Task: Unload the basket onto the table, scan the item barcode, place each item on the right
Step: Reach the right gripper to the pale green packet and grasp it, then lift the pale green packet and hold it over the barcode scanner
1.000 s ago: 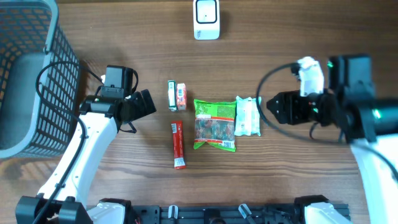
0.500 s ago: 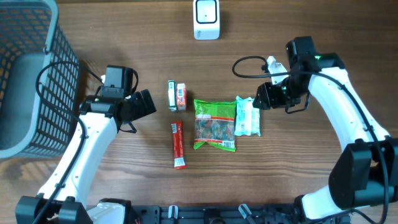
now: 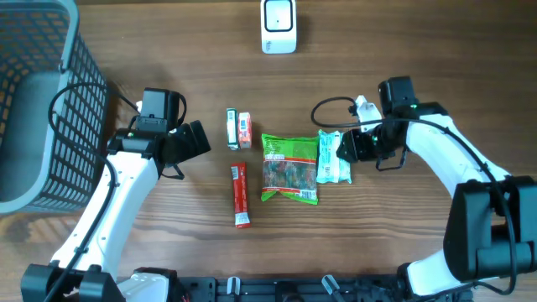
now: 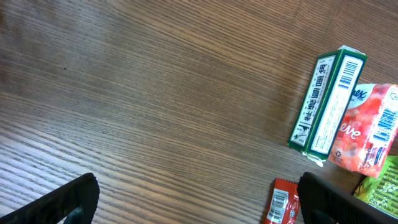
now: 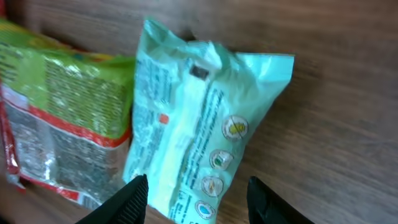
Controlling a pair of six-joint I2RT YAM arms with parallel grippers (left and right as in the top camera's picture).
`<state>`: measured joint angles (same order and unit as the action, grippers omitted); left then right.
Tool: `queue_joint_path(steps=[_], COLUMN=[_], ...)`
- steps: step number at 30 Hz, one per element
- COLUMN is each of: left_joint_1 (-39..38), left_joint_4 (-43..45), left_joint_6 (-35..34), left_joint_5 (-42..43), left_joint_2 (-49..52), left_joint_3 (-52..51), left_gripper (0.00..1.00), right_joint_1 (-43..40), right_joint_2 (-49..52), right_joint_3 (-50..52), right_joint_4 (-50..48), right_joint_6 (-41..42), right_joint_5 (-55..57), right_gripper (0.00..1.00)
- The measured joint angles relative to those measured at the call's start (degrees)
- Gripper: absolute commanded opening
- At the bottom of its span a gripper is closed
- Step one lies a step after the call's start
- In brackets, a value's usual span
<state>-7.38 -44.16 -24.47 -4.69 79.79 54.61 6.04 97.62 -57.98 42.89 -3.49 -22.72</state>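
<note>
Overhead: the scanner (image 3: 278,25) stood at the far edge of the table (image 3: 419,50), well apart from the goods in the middle. These were a green box (image 3: 231,128), a pink pack (image 3: 244,129), a red stick (image 3: 241,195) and a green bag (image 3: 289,168). A pale pouch (image 3: 332,157) lay flat, touching the bag's right side. The right gripper (image 3: 342,148) was at the pouch's right edge. The left gripper (image 3: 199,138) hung just left of the box, and a basket (image 3: 33,101) sat at the far left.

Left wrist: its fingers (image 4: 68,199) were wide apart with the red stick's end showing between them, by the right finger.

Right wrist: the fingers (image 5: 134,196) stood apart on either side of the pouch's near end. A gap showed at one side, so it was not clamped.

Nothing was lifted or facing the scanner, so the task looked barely begun. Gripping the pouch, carrying it over and presenting its barcode all remained.
</note>
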Motion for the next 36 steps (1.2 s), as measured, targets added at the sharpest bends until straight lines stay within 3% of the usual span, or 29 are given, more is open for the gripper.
queue_joint_path(steps=[11,14,16,23,28,36], left_joint_1=[0.0,0.0,0.0,0.0,0.0,0.0], left_joint_4=[0.0,0.0,0.0,0.0,0.0,0.0], left_joint_6=[0.0,0.0,0.0,0.0,0.0,0.0], left_joint_5=[0.0,0.0,0.0,0.0,0.0,0.0], left_joint_2=[0.0,0.0,0.0,0.0,0.0,0.0], left_joint_3=[0.0,0.0,0.0,0.0,0.0,0.0], left_gripper=[1.00,1.00,1.00,1.00,1.00,1.00], right_joint_1=[0.0,0.0,0.0,-3.1,-8.4,-9.9], right_joint_2=[0.0,0.0,0.0,-1.9,-12.1,-29.6], right_joint_3=[8.2,9.5,10.4,10.2,8.9,5.5], right_joint_4=[-12.6,-14.8,-16.4,-13.2,-9.4,-4.9], right_joint_6=[4.0,5.3,7.2,8.4,7.7,5.9], right_joint_5=[-2.2,-4.3,-5.9,-10.4,-17.5,-19.9], right_gripper=[0.49,0.34,0.16,0.04,0.04,0.04])
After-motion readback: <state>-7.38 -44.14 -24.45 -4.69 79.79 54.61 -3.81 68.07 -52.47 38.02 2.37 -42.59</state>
